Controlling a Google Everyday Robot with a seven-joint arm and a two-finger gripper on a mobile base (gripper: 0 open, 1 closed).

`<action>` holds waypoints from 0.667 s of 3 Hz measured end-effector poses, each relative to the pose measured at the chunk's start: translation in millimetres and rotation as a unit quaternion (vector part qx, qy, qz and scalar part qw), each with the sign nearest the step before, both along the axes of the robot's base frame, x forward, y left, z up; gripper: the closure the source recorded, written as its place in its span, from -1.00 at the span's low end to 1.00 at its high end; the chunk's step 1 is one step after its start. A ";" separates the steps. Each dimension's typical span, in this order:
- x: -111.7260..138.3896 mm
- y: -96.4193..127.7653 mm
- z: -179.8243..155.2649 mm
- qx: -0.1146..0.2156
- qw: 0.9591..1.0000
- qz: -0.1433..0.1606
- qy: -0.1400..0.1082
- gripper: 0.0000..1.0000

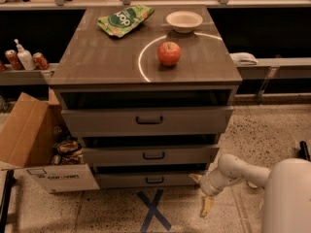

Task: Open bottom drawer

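The bottom drawer [121, 180] is the lowest and shortest grey front of the cabinet, with a small black bar handle [154, 180]. Its front sits a little behind the middle drawer's front [116, 156]. My gripper [200, 193] is low at the cabinet's front right corner, just right of the bottom drawer's right end. It is open: one yellowish finger [196, 177] points up toward the drawer's corner, and the other [206, 208] hangs down over the floor. It holds nothing.
The top drawer [107, 122] stands slightly out. On the cabinet top lie an apple [168, 53], a white bowl [184, 21] and a green chip bag [125, 18]. An open cardboard box [34, 144] stands at the left. A blue tape X [153, 210] marks the floor in front.
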State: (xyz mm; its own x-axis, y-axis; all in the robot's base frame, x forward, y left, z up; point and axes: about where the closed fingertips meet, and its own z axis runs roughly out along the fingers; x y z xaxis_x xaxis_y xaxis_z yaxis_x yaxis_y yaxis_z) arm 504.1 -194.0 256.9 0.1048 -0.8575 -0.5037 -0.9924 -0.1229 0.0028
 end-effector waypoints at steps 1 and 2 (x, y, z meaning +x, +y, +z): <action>0.0 0.0 0.0 0.000 1.000 0.000 0.000 -1.00; 8.1 -0.7 -8.9 -0.005 1.000 -0.001 -0.025 -1.00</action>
State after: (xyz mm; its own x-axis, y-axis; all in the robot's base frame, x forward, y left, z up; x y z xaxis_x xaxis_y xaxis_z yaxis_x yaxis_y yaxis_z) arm 512.2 -194.7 248.0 0.1280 -0.8624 -0.4898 -0.9916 -0.1210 -0.0461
